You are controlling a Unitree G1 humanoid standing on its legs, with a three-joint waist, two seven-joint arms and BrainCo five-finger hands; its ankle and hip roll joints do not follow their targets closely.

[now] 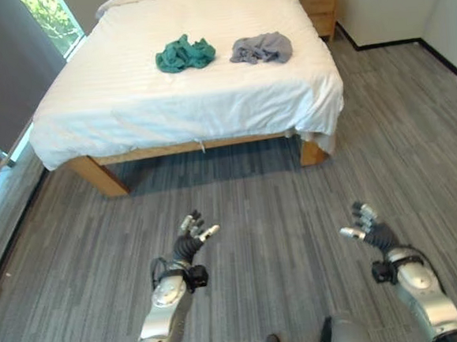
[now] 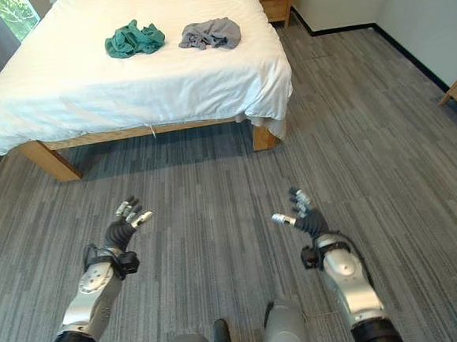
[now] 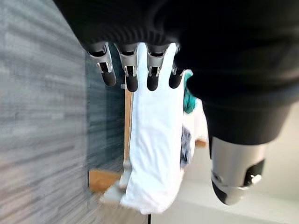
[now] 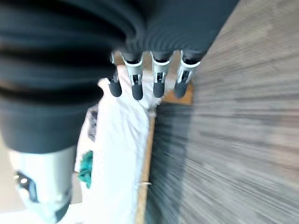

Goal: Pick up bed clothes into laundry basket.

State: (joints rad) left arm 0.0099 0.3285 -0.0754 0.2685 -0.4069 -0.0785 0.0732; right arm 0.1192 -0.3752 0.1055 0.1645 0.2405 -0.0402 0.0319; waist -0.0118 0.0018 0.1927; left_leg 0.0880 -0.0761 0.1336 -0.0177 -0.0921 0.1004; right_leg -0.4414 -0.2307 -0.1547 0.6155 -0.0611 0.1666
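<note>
I'm at approach step — left hand (image 1: pixel 193 239) and right hand (image 1: pixel 369 226) empty, fingers spread, well short of bed (image 1: pixel 128 107). Teal garment (image 1: pixel 184 54), grey garment (image 1: pixel 262 49) lie mid-bed. Next — I walk closer, reach grey first.

We note a wooden-framed bed with a white striped sheet (image 1: pixel 168 104) standing on grey wood-pattern plank flooring (image 1: pixel 294 205). A light wooden nightstand with drawers (image 1: pixel 318 5) sits beside the bed's far right corner, against the white wall with a black skirting board (image 1: pixel 385 44). A window showing green foliage (image 1: pixel 52 18) lies along the bed's left side.

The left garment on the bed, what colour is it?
Teal green garment; clearest in the left eye view.
</note>
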